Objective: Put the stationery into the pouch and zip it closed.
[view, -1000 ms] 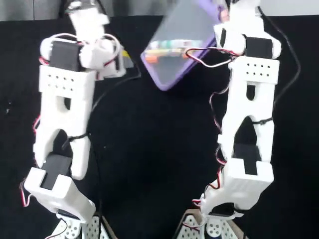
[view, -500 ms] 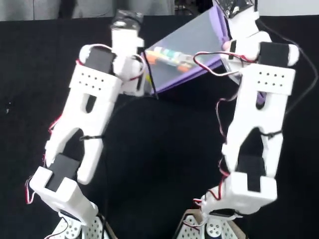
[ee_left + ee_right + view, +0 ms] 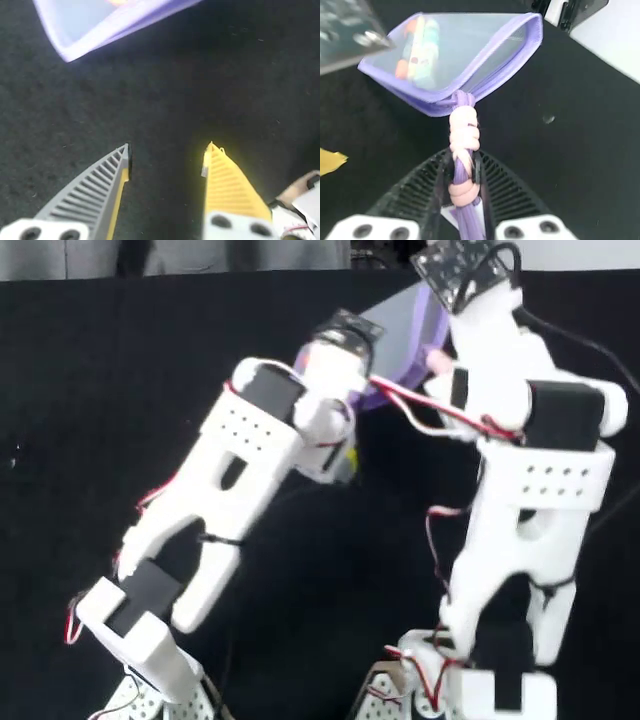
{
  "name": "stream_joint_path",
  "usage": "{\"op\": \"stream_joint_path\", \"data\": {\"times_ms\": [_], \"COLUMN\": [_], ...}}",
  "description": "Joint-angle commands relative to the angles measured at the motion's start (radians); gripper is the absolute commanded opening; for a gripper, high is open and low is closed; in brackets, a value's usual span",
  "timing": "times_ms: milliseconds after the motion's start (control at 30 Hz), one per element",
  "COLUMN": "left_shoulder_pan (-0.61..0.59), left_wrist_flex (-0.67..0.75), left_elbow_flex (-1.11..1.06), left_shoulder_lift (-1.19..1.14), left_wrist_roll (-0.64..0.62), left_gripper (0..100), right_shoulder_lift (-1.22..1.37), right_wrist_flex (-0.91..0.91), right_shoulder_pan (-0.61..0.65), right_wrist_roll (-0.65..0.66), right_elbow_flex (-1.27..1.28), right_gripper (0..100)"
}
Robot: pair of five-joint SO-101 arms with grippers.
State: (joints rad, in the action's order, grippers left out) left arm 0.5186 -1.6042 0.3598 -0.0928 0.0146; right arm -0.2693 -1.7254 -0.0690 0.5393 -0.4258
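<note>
The translucent pouch [image 3: 470, 50] with purple edging hangs tilted above the black table, and several coloured stationery pieces [image 3: 417, 50] lie inside it. My right gripper [image 3: 462, 172] is shut on its pink and purple braided pull cord [image 3: 464, 130]. In the high view the pouch [image 3: 400, 315] sits at the top centre, between both wrists, with the cord [image 3: 436, 361] beside the right arm. My left gripper [image 3: 167, 150] stands open over bare cloth, nothing between its fingers, and a corner of the pouch [image 3: 90, 25] lies just beyond its tips.
Black cloth [image 3: 100, 390] covers the table. The left arm [image 3: 250, 430] stretches diagonally across the middle, close to the right arm [image 3: 530, 470]. A white surface [image 3: 615, 40] and a dark device [image 3: 565, 12] lie past the table's far edge.
The left arm has swung right across the table to the pouch. The right arm has drawn back, still holding the pouch, which is now steeper and largely hidden behind the left wrist.
</note>
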Motion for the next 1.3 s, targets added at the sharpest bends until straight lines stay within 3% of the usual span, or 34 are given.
{"op": "stream_joint_path", "data": {"times_ms": [0, 100, 433, 633, 967, 1067, 1167, 1267], "left_shoulder_pan": [0.053, 0.093, 0.13, 0.124, -0.242, -0.298, -0.325, -0.332], "left_wrist_flex": [0.017, 0.018, 0.011, 0.063, 0.405, 0.491, 0.597, 0.712], "left_elbow_flex": [0.007, 0.008, -0.022, -0.196, -0.705, -0.842, -0.975, -1.104], "left_shoulder_lift": [0.018, 0.018, 0.04, 0.239, 0.64, 0.747, 0.836, 0.895], "left_wrist_roll": [0.006, 0.014, 0.015, 0.054, 0.078, 0.072, 0.071, 0.071], "left_gripper": [18, 10, 11, 11, 11, 11, 11, 11], "right_shoulder_lift": [-0.162, -0.286, -0.578, -0.621, -0.628, -0.628, -0.628, -0.628], "right_wrist_flex": [-0.002, 0.048, 0.253, 0.288, 0.269, 0.238, 0.219, 0.226], "right_shoulder_pan": [0.02, 0.02, 0.02, 0.026, -0.037, -0.083, -0.14, -0.198], "right_wrist_roll": [-0.014, -0.015, -0.072, -0.098, -0.091, -0.069, 0.041, 0.133], "right_elbow_flex": [0.082, 0.196, 0.585, 0.633, 0.722, 0.774, 0.848, 0.958], "right_gripper": [1.1, 1.1, 1.1, 1.1, 2.5, 10.3, 16.8, 17.7]}}
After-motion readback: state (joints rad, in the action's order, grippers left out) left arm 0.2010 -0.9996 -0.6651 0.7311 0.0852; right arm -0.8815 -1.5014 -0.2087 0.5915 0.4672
